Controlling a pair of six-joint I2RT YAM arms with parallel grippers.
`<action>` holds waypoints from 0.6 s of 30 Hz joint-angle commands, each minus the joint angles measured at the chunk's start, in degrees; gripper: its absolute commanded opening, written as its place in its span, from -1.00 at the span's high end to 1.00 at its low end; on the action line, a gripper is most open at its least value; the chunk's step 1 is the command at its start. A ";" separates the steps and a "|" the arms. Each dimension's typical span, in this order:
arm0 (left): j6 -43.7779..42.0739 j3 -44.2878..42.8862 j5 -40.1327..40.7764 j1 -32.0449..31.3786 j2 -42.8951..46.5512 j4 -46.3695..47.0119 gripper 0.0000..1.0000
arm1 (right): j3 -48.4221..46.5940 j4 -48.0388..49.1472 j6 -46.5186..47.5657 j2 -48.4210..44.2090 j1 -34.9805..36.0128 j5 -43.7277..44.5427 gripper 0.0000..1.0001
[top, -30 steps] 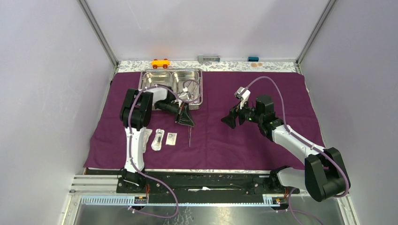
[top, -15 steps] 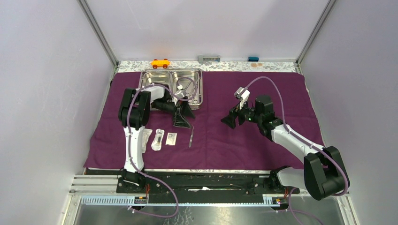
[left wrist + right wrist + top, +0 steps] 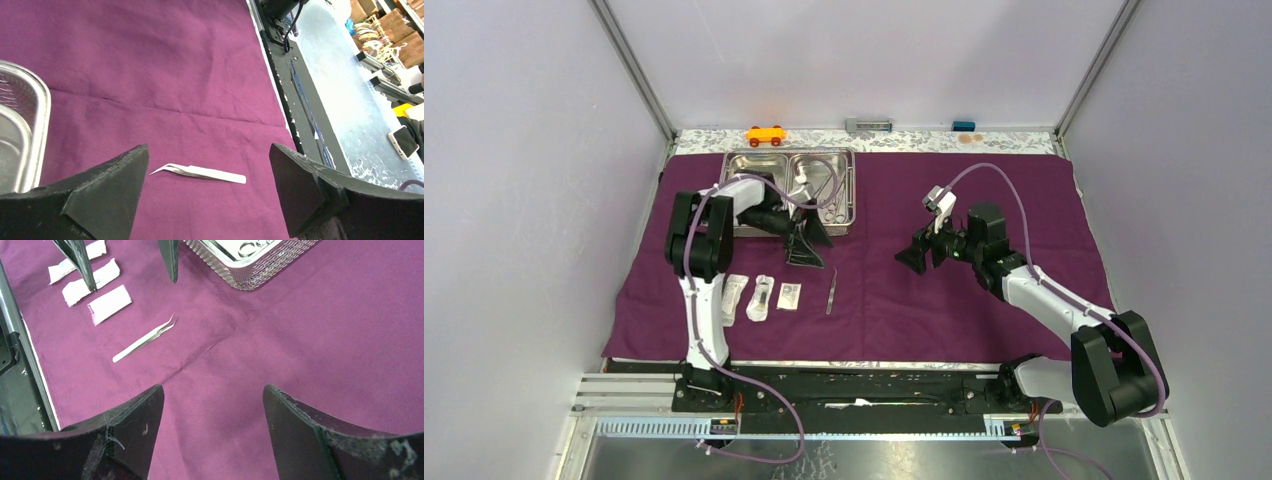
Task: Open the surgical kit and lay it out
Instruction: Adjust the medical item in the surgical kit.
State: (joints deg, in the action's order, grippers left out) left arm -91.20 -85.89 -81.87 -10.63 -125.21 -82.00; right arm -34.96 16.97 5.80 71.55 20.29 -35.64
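The dark purple cloth wrap point(image 3: 1004, 200) lies spread flat. On its far left stands the steel tray point(image 3: 742, 163), ring-handled forceps point(image 3: 826, 192) in its right compartment. Thin tweezers point(image 3: 831, 291) lie loose on the cloth, also seen in the left wrist view point(image 3: 200, 172) and right wrist view point(image 3: 145, 340). Three small packets point(image 3: 761, 297) lie in a row to their left. My left gripper point(image 3: 809, 248) hangs open and empty between tray and tweezers; the left wrist view has it point(image 3: 208, 152) above them. My right gripper point(image 3: 916, 252) is open over bare cloth point(image 3: 213, 390).
An orange toy car point(image 3: 765, 134), a grey block point(image 3: 869, 125) and a small blue object point(image 3: 964, 125) sit on the patterned strip behind the cloth. The black base rail point(image 3: 280, 55) runs along the cloth's near edge. Grey walls close in both sides.
My left gripper opened and let go of the tweezers, which now lie on the cloth. It then drew back and up toward the tray. The right arm barely moved.
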 commanded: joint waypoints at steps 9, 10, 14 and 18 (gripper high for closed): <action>65.11 15.69 39.16 -7.06 34.13 60.12 -0.98 | -0.84 1.20 0.46 0.49 -0.18 -0.70 -0.57; 68.46 14.98 41.02 -7.11 34.80 59.50 -0.98 | -0.86 1.22 0.44 0.39 -0.17 -0.59 -0.57; 76.84 10.98 48.42 -7.08 35.30 51.90 -0.98 | -1.35 0.58 0.58 0.44 1.03 1.30 -0.53; 81.85 13.86 55.85 -6.50 38.91 50.96 -0.98 | -4.06 -1.45 0.96 1.46 6.17 6.98 -0.47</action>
State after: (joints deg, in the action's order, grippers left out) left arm -19.51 -73.56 -37.58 -17.89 -89.71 -30.94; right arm -35.09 16.69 5.82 72.14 21.89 -33.61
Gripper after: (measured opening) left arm 0.989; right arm 0.754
